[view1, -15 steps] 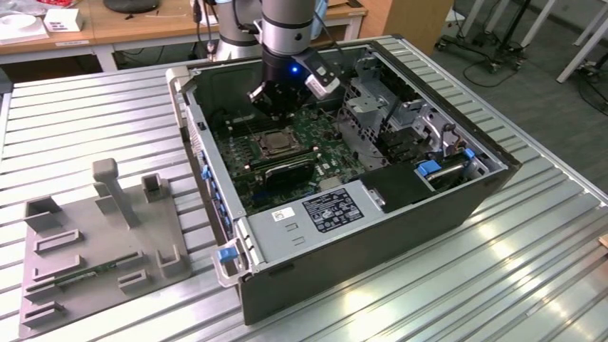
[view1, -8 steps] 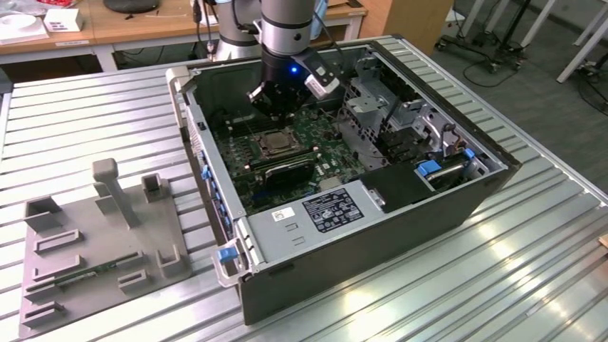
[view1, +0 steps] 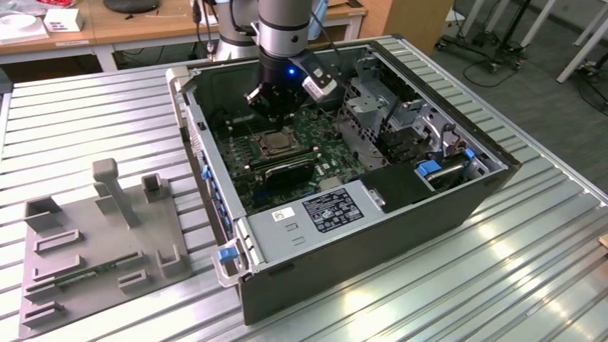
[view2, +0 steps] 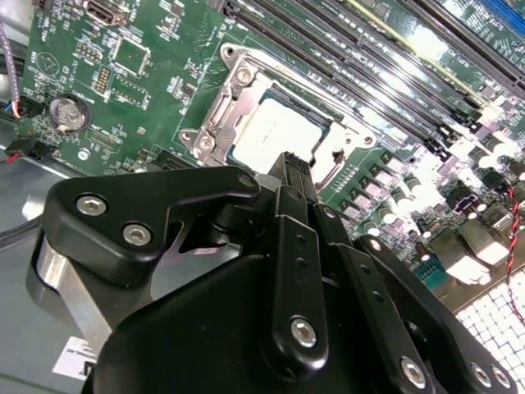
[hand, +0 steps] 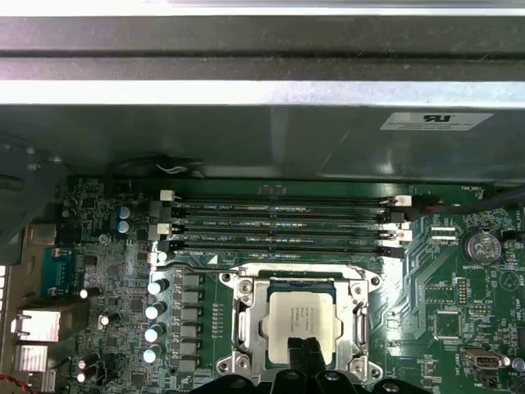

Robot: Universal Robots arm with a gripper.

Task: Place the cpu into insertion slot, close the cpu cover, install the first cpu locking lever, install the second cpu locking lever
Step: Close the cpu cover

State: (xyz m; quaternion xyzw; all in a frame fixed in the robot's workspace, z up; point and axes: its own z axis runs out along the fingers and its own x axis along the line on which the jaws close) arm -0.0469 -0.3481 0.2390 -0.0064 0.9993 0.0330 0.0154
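The cpu (hand: 301, 322) lies flat in the insertion slot (hand: 243, 328), its pale metal face showing (view2: 277, 131). The silver cpu cover (hand: 359, 316) lies down around it as a frame, with the chip showing through its window. My gripper (hand: 302, 351) hangs just above the socket's near edge, its two black fingers pressed together with nothing between them. In the second wrist view the fingertips (view2: 289, 162) end at the edge of the cover (view2: 221, 111). In the exterior view the gripper (view1: 275, 112) is inside the open computer case, a little above the socket (view1: 276, 144).
Long black memory slots (hand: 279, 220) run beside the socket. The case walls (view1: 190, 121) and a drive cage (view1: 371, 107) close in the board. A grey fixture plate (view1: 85, 249) with posts lies on the slatted table at the exterior view's left.
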